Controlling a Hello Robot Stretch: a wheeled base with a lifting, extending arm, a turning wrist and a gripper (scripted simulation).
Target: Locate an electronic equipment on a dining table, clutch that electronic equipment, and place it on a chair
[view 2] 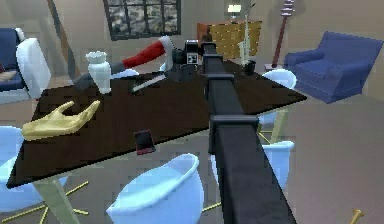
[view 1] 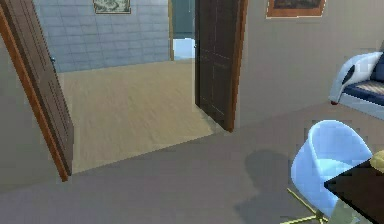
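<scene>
In the arm side view, the arm [view 2: 235,150] is presented as a dark square bar running from the bottom edge, right of centre, to the upper centre. There the gripper [view 2: 184,58] is seen against the far part of the dining table [view 2: 190,115]. Its far end is set against dark clutter on the tabletop and is hard to make out, so the state of the fingers cannot be told, nor whether anything is held. A small dark slab [view 2: 143,140], flat, reddish at one edge and phone-like in outline, is located on the table at lower centre, near the table's front edge, just left of the arm and well apart from the gripper. A white vase [view 2: 98,70] is placed upright at upper left, and a yellow hand-shaped figure [view 2: 60,120] lies at the left. A light-blue chair [view 2: 160,195] is cut off by the bottom edge. In the forward view, a light-blue chair [view 1: 335,160] is seen at lower right, beside a table corner cropped by the frame.
</scene>
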